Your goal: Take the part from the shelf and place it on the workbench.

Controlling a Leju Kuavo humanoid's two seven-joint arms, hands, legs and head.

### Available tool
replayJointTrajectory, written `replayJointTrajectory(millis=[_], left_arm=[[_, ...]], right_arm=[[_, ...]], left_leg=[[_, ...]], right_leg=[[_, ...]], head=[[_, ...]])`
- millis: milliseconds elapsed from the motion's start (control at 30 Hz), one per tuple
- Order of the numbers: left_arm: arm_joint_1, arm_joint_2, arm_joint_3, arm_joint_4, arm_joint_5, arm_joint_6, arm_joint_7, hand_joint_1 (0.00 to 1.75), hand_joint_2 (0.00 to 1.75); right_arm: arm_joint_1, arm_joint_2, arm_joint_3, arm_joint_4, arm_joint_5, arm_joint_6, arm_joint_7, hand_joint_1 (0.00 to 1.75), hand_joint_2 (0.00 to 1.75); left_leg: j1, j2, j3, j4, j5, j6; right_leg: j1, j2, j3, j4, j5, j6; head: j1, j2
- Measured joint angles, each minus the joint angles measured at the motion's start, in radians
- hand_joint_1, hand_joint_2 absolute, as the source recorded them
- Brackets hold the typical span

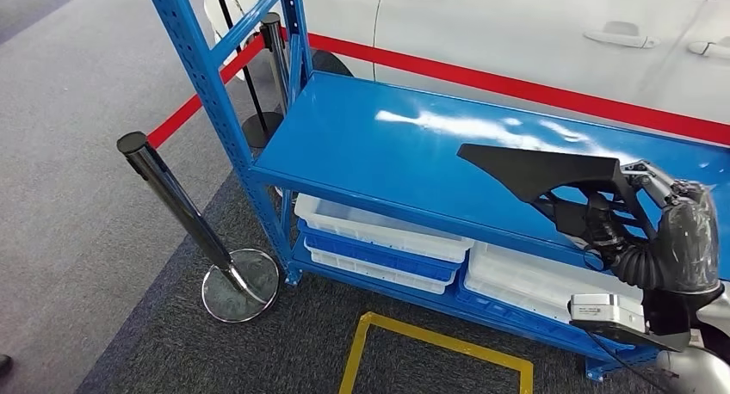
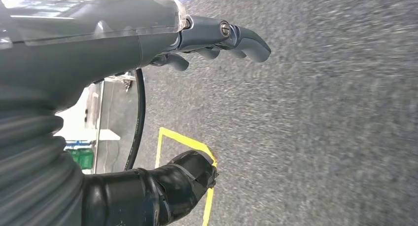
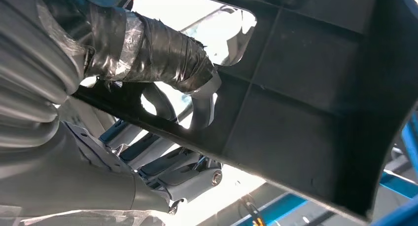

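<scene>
Grey carpet (image 1: pixel 77 213) under blue shelf (image 1: pixel 387 144)

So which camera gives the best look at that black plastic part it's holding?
The head view: the black plastic part shows in large part, held by the right hand over the blue shelf. The right wrist view catches just its ribbed underside.

Right hand (image 1: pixel 641 213) gripping, left hand (image 2: pixel 197 43) loosely spread

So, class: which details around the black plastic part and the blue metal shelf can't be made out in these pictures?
- Black plastic part: head view, its rear end is hidden behind the right hand.
- White plastic trays: contents hidden under the blue metal shelf.
- Left hand: left wrist view, blurred grey carpet behind it.
</scene>
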Motion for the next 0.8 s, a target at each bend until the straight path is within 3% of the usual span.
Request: replayJointTrajectory(millis=[67,133,167,200,267,300,333,367,433,467,500,533,567,600,667,700,733,800], left_arm=[[-0.001,0.001,0.003,0.000,-0.001,0.000,0.000,0.00,1.75],[-0.004,0.002,0.004,0.000,-0.002,0.000,-0.001,0.00,1.75],[-0.005,0.002,0.004,0.000,-0.003,0.001,-0.001,0.00,1.75],[-0.006,0.002,0.004,0.001,-0.005,0.001,-0.001,0.00,1.75],[-0.006,0.002,0.005,0.001,-0.010,0.002,-0.002,0.00,1.75],[-0.007,0.002,0.006,0.002,-0.013,0.002,-0.003,0.00,1.75],[-0.008,0.003,0.007,0.002,-0.017,0.004,-0.005,0.00,1.75],[-0.009,0.004,0.008,0.003,-0.021,0.005,-0.007,0.00,1.75],[-0.011,0.006,0.010,0.004,-0.028,0.010,-0.013,0.00,1.75],[-0.011,0.006,0.011,0.005,-0.033,0.013,-0.018,0.00,1.75],[-0.013,0.007,0.012,0.008,-0.036,0.016,-0.023,0.00,1.75],[-0.015,0.007,0.012,0.012,-0.039,0.019,-0.028,0.00,1.75],[-0.017,0.007,0.012,0.017,-0.041,0.022,-0.033,0.00,1.75],[-0.019,0.008,0.012,0.021,-0.044,0.026,-0.036,0.00,1.75],[-0.021,0.008,0.012,0.031,-0.049,0.034,-0.041,0.00,1.75],[-0.021,0.009,0.012,0.035,-0.051,0.039,-0.041,0.00,1.75],[-0.021,0.010,0.012,0.039,-0.054,0.042,-0.041,0.00,1.75],[-0.018,0.012,0.012,0.044,-0.060,0.047,-0.038,0.00,1.75]], right_arm=[[-0.003,0.000,-0.001,-0.005,0.000,-0.001,-0.002,1.75,1.75],[-0.006,-0.002,-0.005,-0.011,0.000,-0.002,-0.003,1.75,1.75],[-0.009,-0.003,-0.007,-0.013,0.000,-0.002,-0.004,1.75,1.75],[-0.013,-0.005,-0.009,-0.015,-0.001,-0.002,-0.005,1.75,1.75],[-0.026,-0.008,-0.011,-0.016,-0.012,0.008,-0.010,1.75,1.75],[-0.038,-0.011,-0.012,-0.015,-0.025,0.023,-0.011,1.75,1.75],[-0.055,-0.017,-0.012,-0.015,-0.042,0.046,-0.012,1.75,1.75],[-0.076,-0.023,-0.013,-0.015,-0.061,0.074,-0.012,1.75,1.75],[-0.121,-0.033,-0.014,-0.015,-0.089,0.129,-0.010,1.75,1.75],[-0.140,-0.035,-0.015,-0.014,-0.098,0.153,-0.007,1.75,1.75],[-0.155,-0.037,-0.015,-0.014,-0.103,0.171,-0.004,1.75,1.75],[-0.167,-0.039,-0.015,-0.013,-0.105,0.184,-0.002,1.75,1.75],[-0.177,-0.040,-0.016,-0.011,-0.106,0.192,0.001,1.75,1.75],[-0.184,-0.042,-0.017,-0.010,-0.104,0.194,0.001,1.75,1.75],[-0.188,-0.046,-0.021,-0.008,-0.101,0.194,0.001,1.75,1.75],[-0.187,-0.049,-0.024,-0.007,-0.100,0.194,0.000,1.75,1.75],[-0.187,-0.052,-0.027,-0.006,-0.100,0.193,-0.001,1.75,1.75],[-0.183,-0.055,-0.032,-0.004,-0.100,0.193,-0.004,1.75,1.75]], left_leg=[[0.000,0.000,0.071,-0.062,0.052,0.003],[-0.002,-0.001,0.168,-0.198,0.055,0.012],[-0.005,-0.003,0.198,-0.249,0.046,0.018],[-0.008,-0.004,0.213,-0.281,0.036,0.024],[-0.009,-0.004,0.204,-0.292,0.054,0.038],[-0.009,-0.001,0.194,-0.295,0.067,0.046],[-0.007,0.002,0.181,-0.299,0.083,0.054],[-0.006,0.005,0.166,-0.301,0.100,0.060],[-0.008,0.008,0.130,-0.300,0.129,0.066],[-0.009,0.009,0.112,-0.299,0.143,0.066],[-0.010,0.009,0.093,-0.297,0.156,0.065],[-0.010,0.009,0.073,-0.294,0.168,0.065],[-0.010,0.008,0.056,-0.290,0.179,0.063],[-0.011,0.007,0.041,-0.286,0.190,0.061],[-0.012,0.004,0.023,-0.282,0.210,0.053],[-0.012,0.003,0.020,-0.282,0.220,0.047],[-0.011,0.002,0.019,-0.286,0.231,0.041],[-0.009,0.001,0.017,-0.292,0.245,0.028]], right_leg=[[0.000,-0.001,-0.031,0.009,0.018,0.005],[0.001,-0.001,-0.053,0.017,0.038,0.013],[0.001,-0.002,-0.058,0.017,0.047,0.019],[0.001,-0.003,-0.059,0.016,0.057,0.027],[0.000,-0.005,-0.061,0.006,0.076,0.041],[-0.002,-0.003,-0.068,0.008,0.071,0.046],[-0.004,-0.002,-0.081,0.026,0.042,0.050],[-0.006,-0.001,-0.098,0.063,-0.006,0.053],[-0.007,0.001,-0.132,0.190,-0.118,0.058],[-0.008,0.001,-0.138,0.251,-0.143,0.060],[-0.008,0.001,-0.132,0.291,-0.144,0.061],[-0.008,0.001,-0.109,0.298,-0.123,0.061],[-0.007,0.001,-0.070,0.272,-0.095,0.059],[-0.005,0.001,-0.012,0.211,-0.078,0.054],[0.002,0.001,0.100,0.062,-0.093,0.043],[0.007,0.001,0.133,0.008,-0.107,0.038],[0.011,0.001,0.144,-0.016,-0.114,0.033],[0.010,-0.001,0.130,-0.025,-0.094,0.021]], head=[[0.000,0.000],[0.000,0.000],[0.000,0.000],[0.000,0.000],[0.000,0.000],[0.000,0.000],[0.001,0.000],[0.001,0.000],[0.002,0.000],[0.002,0.000],[0.001,0.000],[0.001,0.000],[0.001,0.000],[0.001,0.000],[0.000,0.000],[0.001,0.000],[0.002,0.000],[0.007,0.000]])
